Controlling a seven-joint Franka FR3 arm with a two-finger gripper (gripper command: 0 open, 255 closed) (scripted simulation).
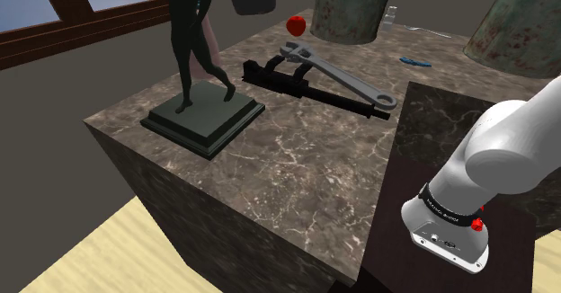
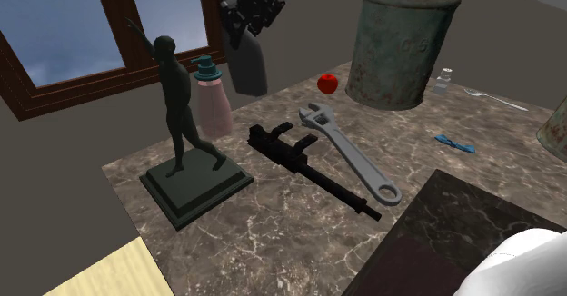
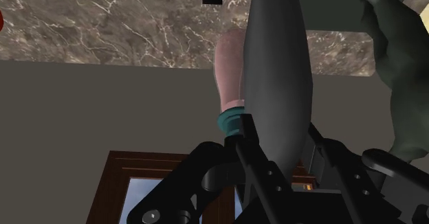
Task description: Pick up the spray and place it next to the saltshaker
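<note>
On veined brown marble (image 1: 306, 174), rounded pink teal-capped bottle (image 2: 214, 103)

A brown marbled table (image 1: 297, 165) (image 2: 273, 222) is seen as one thick block. At the shoulder view's left a dark statue (image 1: 193, 39) (image 2: 177, 94) on a stepped square base is set, and a pink bottle (image 2: 215, 103) with a teal top is stood just behind it. In the middle a black gun-shaped thing (image 1: 297, 83) (image 2: 304, 162) is laid with a grey wrench (image 1: 337, 74) (image 2: 350, 153) beside it (closest at the end toward the red fruit (image 1: 294, 24) (image 2: 327, 83)). A big green rusty can (image 1: 353, 8) (image 2: 400, 44) is stood at the far edge, a small clear saltshaker (image 2: 444, 81) just beside it, a fork (image 2: 495, 97) laid near that, and a small blue thing (image 1: 415, 61) (image 2: 453, 143) left apart from the wrench
</note>
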